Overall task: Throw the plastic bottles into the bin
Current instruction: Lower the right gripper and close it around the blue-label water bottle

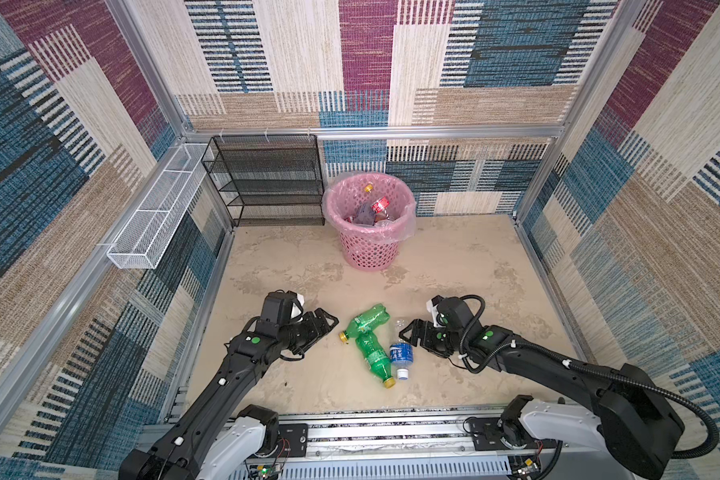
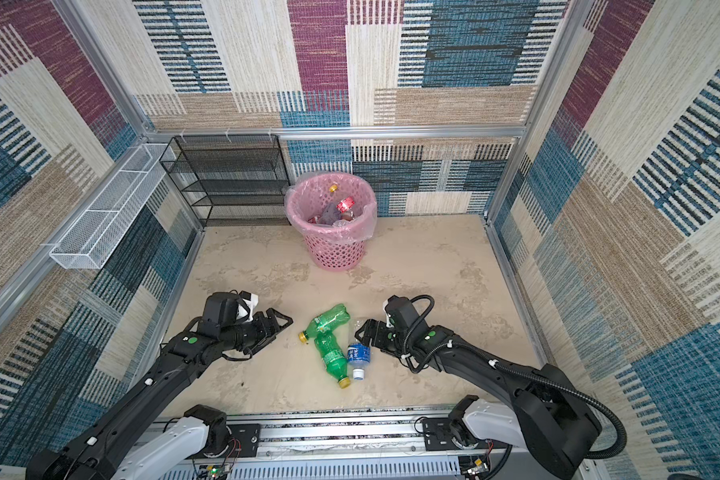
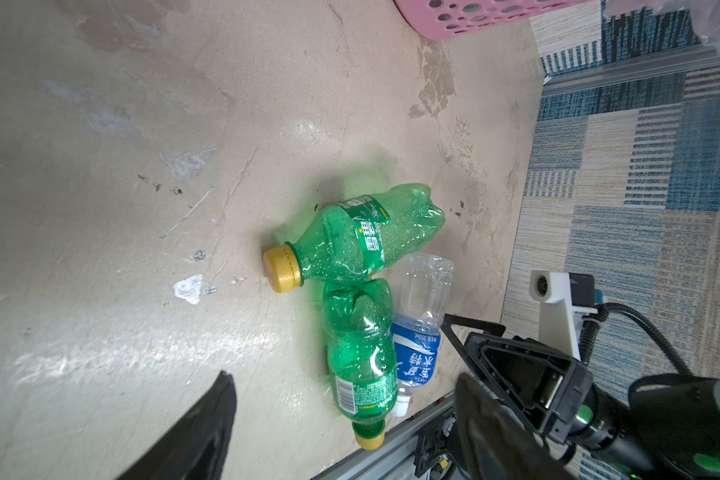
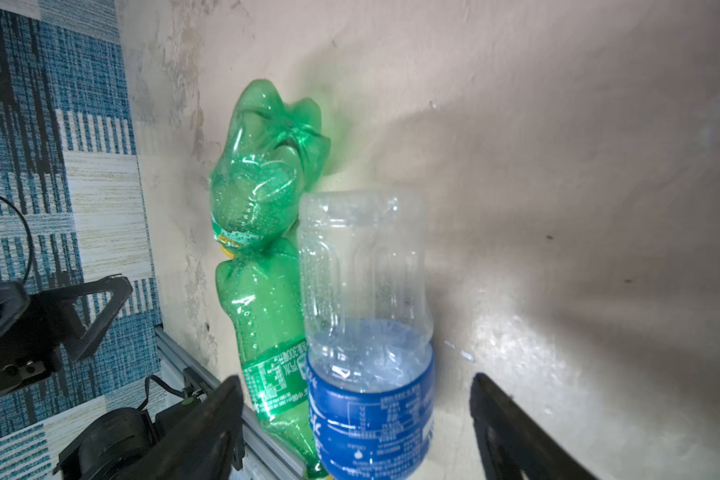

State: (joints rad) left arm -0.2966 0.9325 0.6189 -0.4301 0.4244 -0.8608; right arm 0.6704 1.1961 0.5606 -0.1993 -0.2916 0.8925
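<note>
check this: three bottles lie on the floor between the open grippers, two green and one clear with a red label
One detail is off: the clear bottle wears a blue label, not red, as the right wrist view shows. The rest stands: it lies on the floor with the far green bottle and the near green bottle, between the open left gripper and right gripper.
</note>
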